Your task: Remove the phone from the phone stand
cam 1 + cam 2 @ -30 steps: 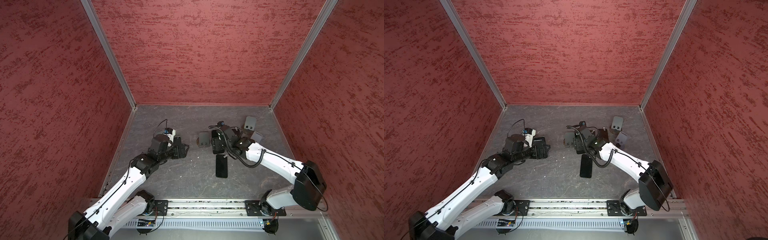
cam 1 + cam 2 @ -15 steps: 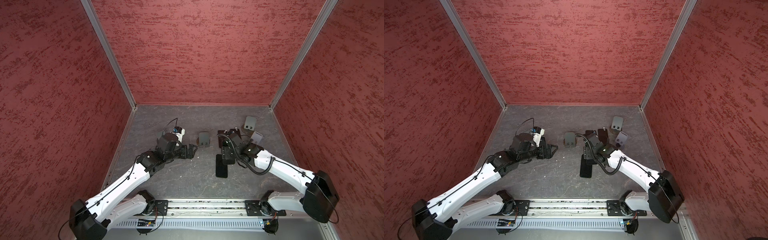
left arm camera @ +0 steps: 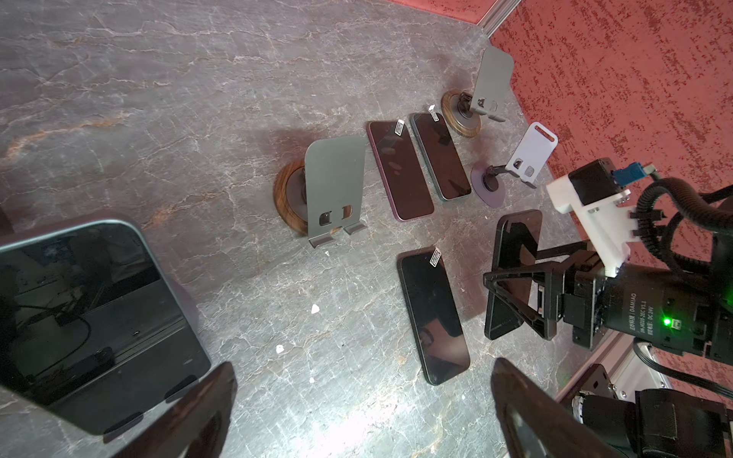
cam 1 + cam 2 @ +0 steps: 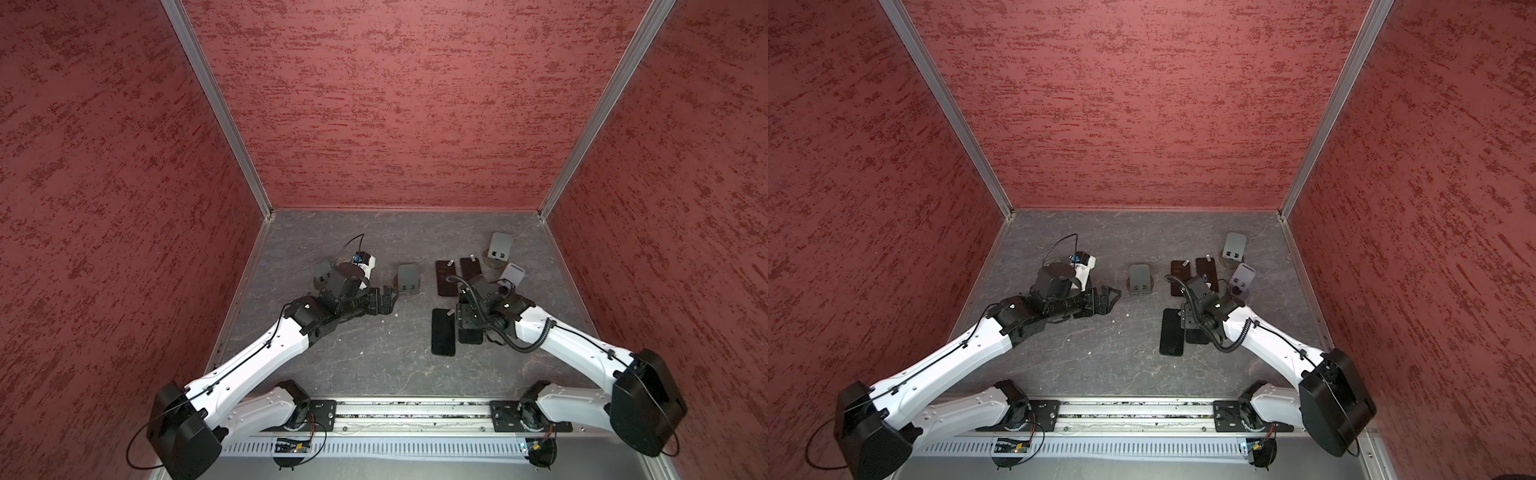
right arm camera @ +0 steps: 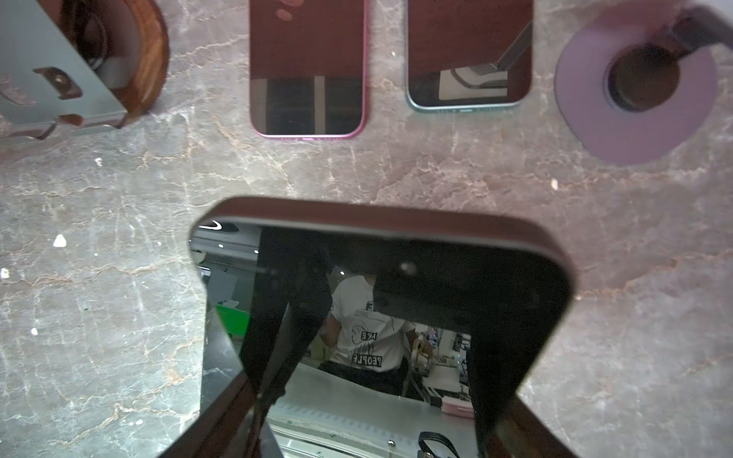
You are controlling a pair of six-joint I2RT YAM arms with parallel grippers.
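Plainly from left wrist, right gripper (image 3: 515, 281) clamping phone (image 3: 519, 230), half-hidden in top views

Mid-frame in a top view sits a stand (image 4: 407, 279). Right of it lie a first phone (image 4: 446, 278) and a second phone (image 4: 471, 268), a third phone (image 4: 443, 337) below.

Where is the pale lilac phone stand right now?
The pale lilac phone stand stands on the right in both top views, beside the teal-edged flat phone.

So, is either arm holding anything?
Yes: the fingers of the right gripper clamp a dark phone by its two long edges. The left gripper is open, holding nothing.
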